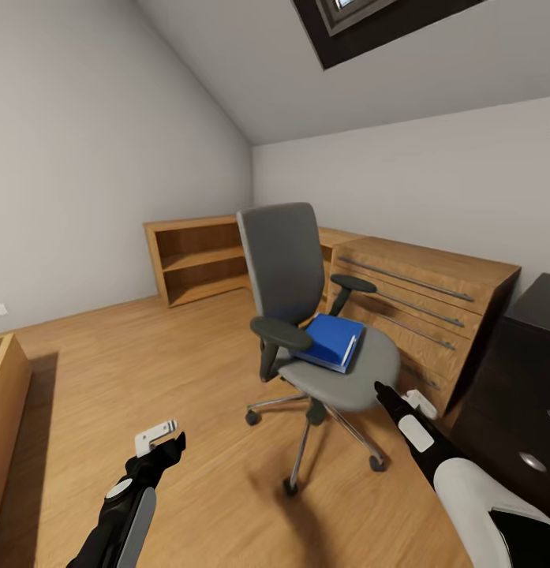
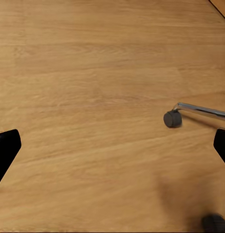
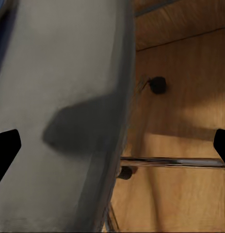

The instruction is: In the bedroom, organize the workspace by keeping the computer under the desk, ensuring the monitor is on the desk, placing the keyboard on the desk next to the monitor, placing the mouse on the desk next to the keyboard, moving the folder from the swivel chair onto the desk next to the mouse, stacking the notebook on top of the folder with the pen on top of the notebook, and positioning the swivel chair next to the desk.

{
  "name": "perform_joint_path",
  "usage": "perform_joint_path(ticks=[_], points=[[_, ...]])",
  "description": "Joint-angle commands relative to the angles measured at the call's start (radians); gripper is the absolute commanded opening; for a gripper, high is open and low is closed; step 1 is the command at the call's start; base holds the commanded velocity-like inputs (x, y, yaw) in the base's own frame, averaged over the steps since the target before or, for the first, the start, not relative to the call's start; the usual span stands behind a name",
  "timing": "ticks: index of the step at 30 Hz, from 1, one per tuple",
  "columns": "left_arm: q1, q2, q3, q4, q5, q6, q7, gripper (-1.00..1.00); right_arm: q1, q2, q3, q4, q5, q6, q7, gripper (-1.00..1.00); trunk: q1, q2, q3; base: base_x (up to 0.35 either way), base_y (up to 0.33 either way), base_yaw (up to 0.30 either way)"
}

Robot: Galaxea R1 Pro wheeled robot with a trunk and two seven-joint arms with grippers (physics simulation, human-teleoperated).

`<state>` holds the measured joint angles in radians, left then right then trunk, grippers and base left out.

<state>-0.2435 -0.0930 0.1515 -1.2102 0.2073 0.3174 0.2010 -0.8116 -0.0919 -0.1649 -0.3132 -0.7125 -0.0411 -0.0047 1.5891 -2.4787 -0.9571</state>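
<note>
Standing at the far left edge of the head view is a piece of wooden furniture (image 1: 6, 410), and behind it, against the back wall, a low wooden shelf unit (image 1: 197, 256) with open shelves. Nearer the camera the left claw (image 1: 159, 438) hangs low over the wood floor (image 1: 148, 355), apart from everything; in its wrist view both fingertips (image 2: 7, 150) sit at opposite edges of the frame, so it is spread wide and holds nothing, with one chrome leg and caster (image 2: 172, 119) below it.

At the centre the swivel chair (image 1: 306, 315) stands in the open room, its tall grey back toward the far wall. The folder (image 1: 331, 341), bright blue, lies flat on the grey seat, beside the armrest.

To the right the right claw (image 1: 401, 398) reaches just at the front edge of the seat. Its wrist view looks along the seat rim, fingertips (image 3: 7, 148) wide apart, gripping nothing. Behind stands a wooden drawer chest (image 1: 432, 308) with long metal handles, and at the far right the black drawers of the surface (image 1: 519, 379) with round silver knobs.
</note>
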Motion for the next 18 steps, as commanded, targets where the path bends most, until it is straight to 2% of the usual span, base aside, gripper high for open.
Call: perform_joint_path(ticks=[1, 5, 12, 18], points=[[0.0, -0.001, 0.001, -0.002, 0.011, 0.004, 0.005, 1.0, 0.0, 0.0, 0.004, 0.028, -0.013, -0.003, -0.003, 1.0, -0.001, 0.0, -0.001, -0.269, 0.0, 0.0], [0.0, -0.001, 0.0, -0.002, 0.011, 0.004, 0.005, 1.0, 0.0, 0.0, 0.004, 0.028, -0.013, -0.003, -0.003, 1.0, -0.001, 0.0, -0.001, -0.131, 0.0, 0.0], [0.0, -0.001, 0.0, -0.002, 0.011, 0.005, 0.005, 1.0, 0.0, 0.005, 0.005, 0.03, -0.013, -0.003, -0.002, 1.0, -0.001, 0.0, -0.001, -0.015, 0.0, 0.01], [0.0, -0.002, 0.0, -0.003, 0.011, 0.005, 0.005, 1.0, 0.0, 0.008, 0.006, 0.034, -0.013, -0.003, -0.002, 1.0, -0.001, 0.0, -0.001, -0.001, 0.0, 0.223]])
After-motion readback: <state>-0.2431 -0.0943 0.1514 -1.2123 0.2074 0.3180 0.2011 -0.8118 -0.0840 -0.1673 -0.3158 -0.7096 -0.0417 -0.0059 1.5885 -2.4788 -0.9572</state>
